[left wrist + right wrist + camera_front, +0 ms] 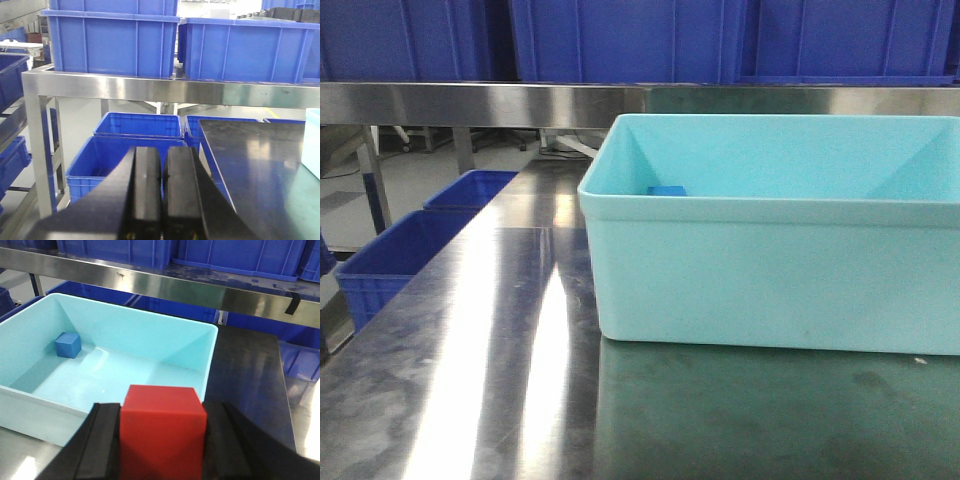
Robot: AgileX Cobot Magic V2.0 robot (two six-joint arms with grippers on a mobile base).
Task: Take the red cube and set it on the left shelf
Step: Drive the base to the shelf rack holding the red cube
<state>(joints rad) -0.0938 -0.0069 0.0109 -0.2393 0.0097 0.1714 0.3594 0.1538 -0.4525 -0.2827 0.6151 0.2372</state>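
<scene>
Red cube [162,422] clamped in right pincer [162,442]; teal tub [140,335] holds blue block [67,345].

A pale teal tub [760,280] stands on the steel tabletop [470,400], filling the front view from centre toward 3 o'clock. A small blue block [68,345] rests on the tub's floor, close to the corner at 10 o'clock in the right wrist view. Past the table's edge, at 9 o'clock from the tub, two open blue bins [390,255] sit lower down, one behind the other. Bright glare streaks the tabletop.
</scene>
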